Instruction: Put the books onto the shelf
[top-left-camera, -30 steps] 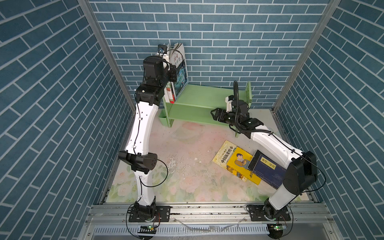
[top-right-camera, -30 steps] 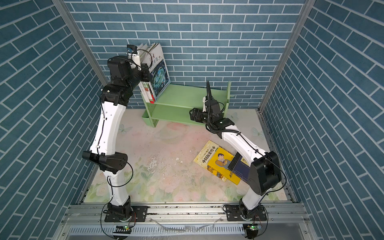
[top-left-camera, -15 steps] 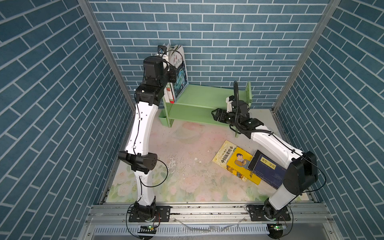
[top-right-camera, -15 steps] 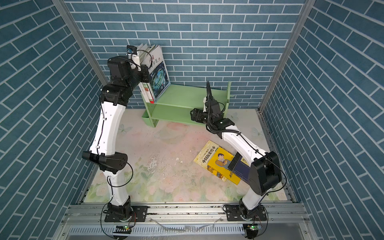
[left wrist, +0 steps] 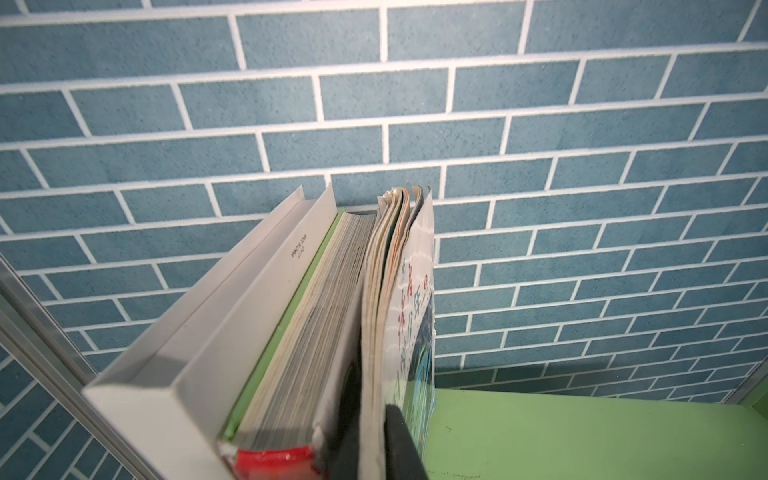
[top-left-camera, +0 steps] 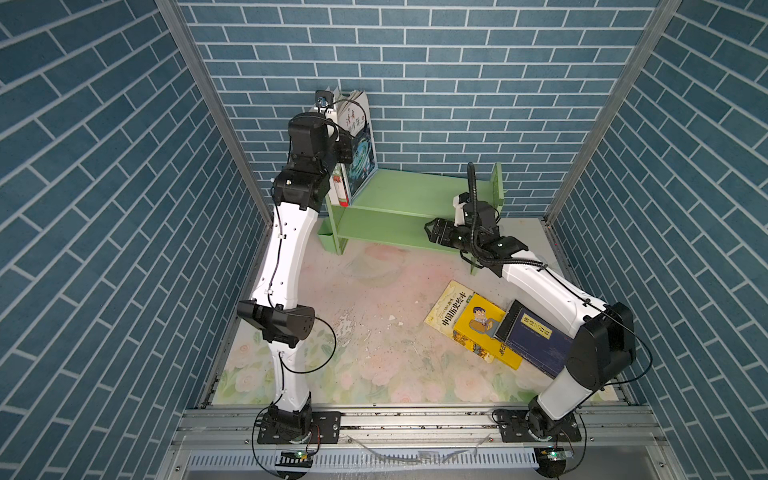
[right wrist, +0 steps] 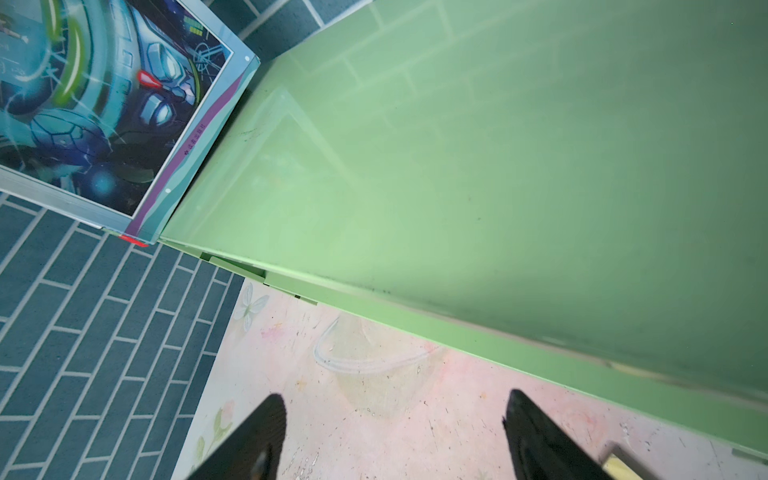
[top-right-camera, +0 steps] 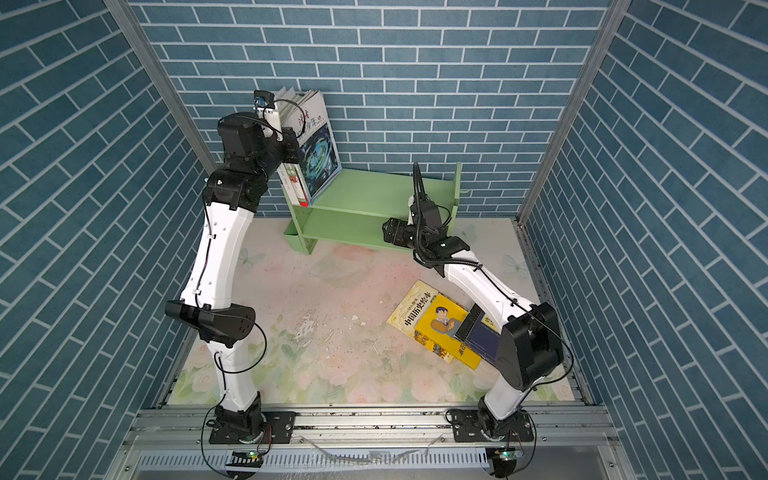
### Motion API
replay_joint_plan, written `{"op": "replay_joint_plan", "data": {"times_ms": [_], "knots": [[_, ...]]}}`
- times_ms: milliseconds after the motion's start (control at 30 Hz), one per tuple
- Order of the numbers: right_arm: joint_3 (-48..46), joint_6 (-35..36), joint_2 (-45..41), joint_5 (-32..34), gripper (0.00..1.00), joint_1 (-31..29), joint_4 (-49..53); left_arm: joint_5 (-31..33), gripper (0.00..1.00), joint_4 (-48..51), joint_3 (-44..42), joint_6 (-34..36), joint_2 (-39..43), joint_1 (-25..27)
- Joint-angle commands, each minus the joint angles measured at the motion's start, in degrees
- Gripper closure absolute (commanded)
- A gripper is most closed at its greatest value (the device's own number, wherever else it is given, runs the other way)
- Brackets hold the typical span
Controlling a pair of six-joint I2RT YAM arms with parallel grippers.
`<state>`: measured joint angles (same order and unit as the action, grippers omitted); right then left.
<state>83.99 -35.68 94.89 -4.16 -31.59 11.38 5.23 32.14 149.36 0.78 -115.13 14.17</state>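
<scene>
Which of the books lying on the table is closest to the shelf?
The pale yellow book with the Chinese title; it sticks out from under the bright yellow cartoon book on the side facing the shelf.

Edge-cropped at the shelf [left wrist: 582, 432]: left gripper [left wrist: 372, 428], grip on thin book [left wrist: 386, 291] unclear. Half under right arm [top-left-camera: 540, 286]: navy book [top-left-camera: 536, 345].

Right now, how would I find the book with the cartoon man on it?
Find the flowery mat in front of the green shelf, then the books lying flat beside the right arm. Yours is the bright yellow book with a cartoon man; the pale yellow book under it shows only writing, and the navy book on it is dark.
</scene>
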Motion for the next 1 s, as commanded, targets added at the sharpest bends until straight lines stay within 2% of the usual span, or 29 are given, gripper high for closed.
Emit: {"op": "replay_joint_plan", "data": {"times_ms": [0, 433, 700, 967], "knots": [[-1.2, 1.0, -1.6, 1.4, 0.17, 0.5, 0.8, 0.3, 0.81, -4.0, -0.3, 0.1, -0.5, -0.4], [-1.3, 0.8, -1.3, 1.0, 0.17, 0.8, 1.4, 1.6, 0.69, -6.2, -2.0, 0.5, 1.1, -0.4], [-1.7, 0.7, -1.7, 0.8, 0.17, 0.8, 1.5, -3.0, 0.61, -11.4, -9.1, -1.1, 7.9, -0.4], [-2.6, 0.4, -2.4, 0.1, 0.17, 0.8, 0.9, -7.6, 0.53, -20.6, -21.6, -2.6, 19.4, -0.4]]}}
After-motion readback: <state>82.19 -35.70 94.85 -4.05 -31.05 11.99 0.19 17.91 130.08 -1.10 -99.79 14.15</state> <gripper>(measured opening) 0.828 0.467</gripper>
